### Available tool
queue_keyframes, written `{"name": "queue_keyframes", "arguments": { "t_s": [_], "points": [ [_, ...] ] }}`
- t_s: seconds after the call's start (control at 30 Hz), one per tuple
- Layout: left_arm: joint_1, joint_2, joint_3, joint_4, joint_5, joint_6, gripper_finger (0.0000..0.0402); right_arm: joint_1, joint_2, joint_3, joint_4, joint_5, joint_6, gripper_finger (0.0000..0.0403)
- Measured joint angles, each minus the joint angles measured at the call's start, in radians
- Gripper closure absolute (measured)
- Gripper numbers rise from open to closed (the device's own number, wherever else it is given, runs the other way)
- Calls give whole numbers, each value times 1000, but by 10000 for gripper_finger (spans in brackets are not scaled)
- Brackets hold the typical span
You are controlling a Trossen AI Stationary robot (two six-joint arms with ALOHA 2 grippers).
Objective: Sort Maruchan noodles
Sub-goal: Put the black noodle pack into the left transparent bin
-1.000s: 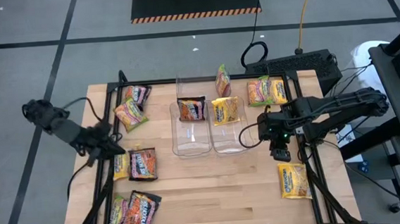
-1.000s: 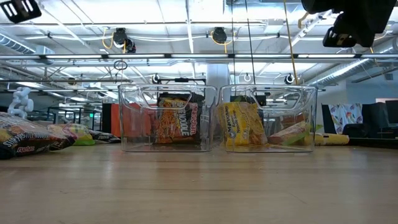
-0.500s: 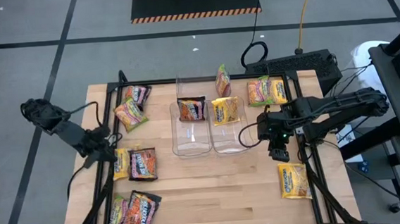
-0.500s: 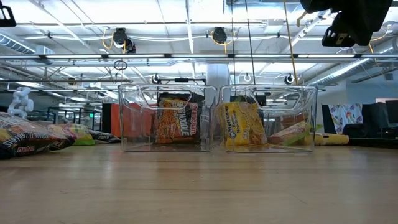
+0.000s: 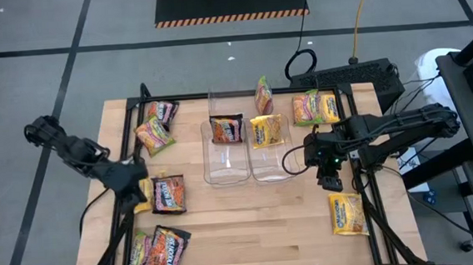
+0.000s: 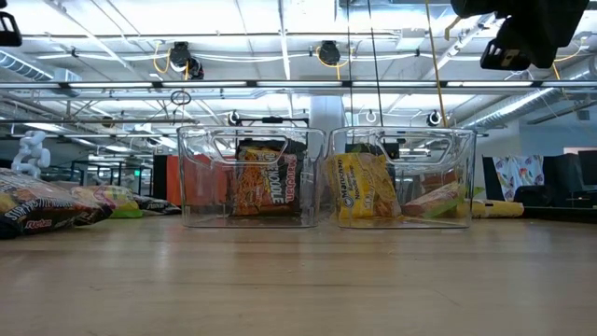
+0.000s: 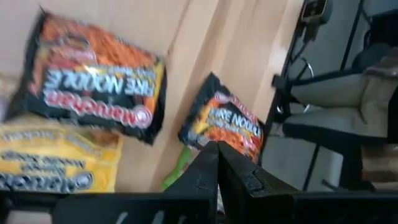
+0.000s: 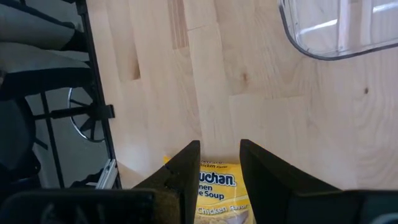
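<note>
noodle packets strewn along table edges, left claw pinched together empty, right claw apart above yellow packet, bare wood between

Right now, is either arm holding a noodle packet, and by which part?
Nothing is held. The left gripper is shut and empty above the packets; the right gripper hangs open over a yellow packet.

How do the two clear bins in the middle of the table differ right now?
The left bin holds one dark brown and orange packet; the right bin holds one yellow packet. In the low view a pink-green packet shows through the right bin only; nothing similar shows through the left. Both are clear, alike in shape, upright and side by side, each packet at the far end.
</note>
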Motion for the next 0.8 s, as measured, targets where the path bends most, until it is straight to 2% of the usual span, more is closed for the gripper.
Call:
{"name": "queue_keyframes", "arguments": {
  "t_s": [0.3, 0.63, 0.8],
  "points": [
    [0, 49, 0, 2, 32, -13, 389, 0, 0, 0, 30, 0, 0, 294],
    [0, 107, 0, -13, 28, -13, 319, 0, 0, 0, 65, 1, 3, 294],
    [-14, 170, 0, -9, 16, 129, 312, 0, 0, 0, 74, 1, 3, 294]
  ]
}}
